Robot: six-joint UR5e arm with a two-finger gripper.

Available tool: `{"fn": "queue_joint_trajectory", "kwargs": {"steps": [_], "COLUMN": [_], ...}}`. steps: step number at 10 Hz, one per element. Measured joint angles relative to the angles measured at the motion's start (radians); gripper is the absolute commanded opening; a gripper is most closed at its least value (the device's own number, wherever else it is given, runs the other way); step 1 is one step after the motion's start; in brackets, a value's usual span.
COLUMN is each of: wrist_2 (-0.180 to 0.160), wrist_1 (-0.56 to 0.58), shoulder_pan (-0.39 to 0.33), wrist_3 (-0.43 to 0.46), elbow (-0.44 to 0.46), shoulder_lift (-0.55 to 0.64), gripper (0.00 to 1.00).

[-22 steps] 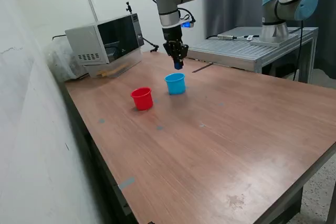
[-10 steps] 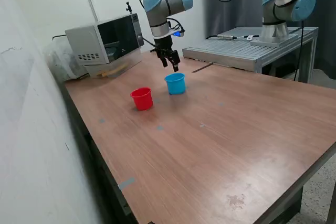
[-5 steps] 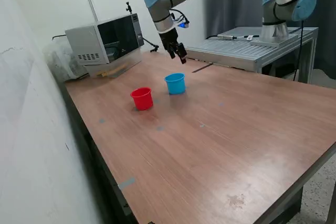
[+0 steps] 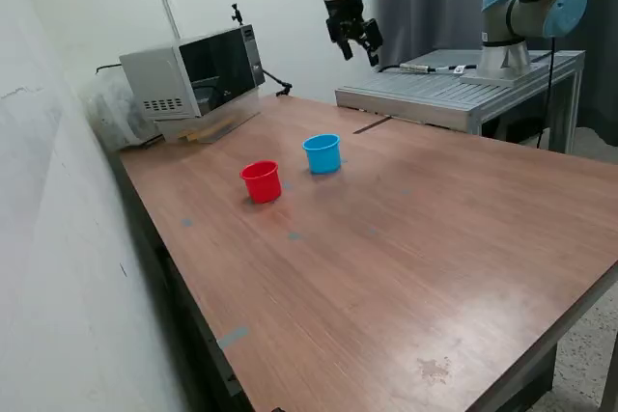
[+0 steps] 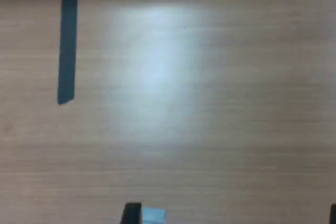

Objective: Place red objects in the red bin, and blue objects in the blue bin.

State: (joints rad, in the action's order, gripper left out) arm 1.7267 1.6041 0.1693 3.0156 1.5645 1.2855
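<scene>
My tool (image 4: 357, 42) hangs high in the upper middle of the exterior frame, above the far edge of the table (image 4: 406, 238), its fingers spread apart with nothing between them. The red cup (image 4: 261, 181) and blue cup (image 4: 323, 153) stand upright near each other at left of centre, the red one nearer the exterior view's left. I can't see any cubes; my wrist view shows wood, a dark tape strip (image 5: 67, 45), a small blue patch and a metal edge.
</scene>
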Motion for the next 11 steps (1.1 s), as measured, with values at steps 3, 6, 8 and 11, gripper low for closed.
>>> {"fn": "queue_joint_trajectory", "kwargs": {"steps": [3, 6, 8, 11], "wrist_2": [-0.069, -0.086, -0.087, -0.087], "wrist_1": [-0.022, -0.091, -0.130, -0.190], "shoulder_pan": [-0.050, -0.078, -0.096, -0.108], "wrist_3": [0.014, 0.017, 0.017, 0.015], "elbow": [0.073, 0.145, 0.198, 0.260], "shoulder_lift": [0.179, 0.279, 0.346, 0.446], "gripper": [1.00, 1.00, 1.00, 1.00]}}
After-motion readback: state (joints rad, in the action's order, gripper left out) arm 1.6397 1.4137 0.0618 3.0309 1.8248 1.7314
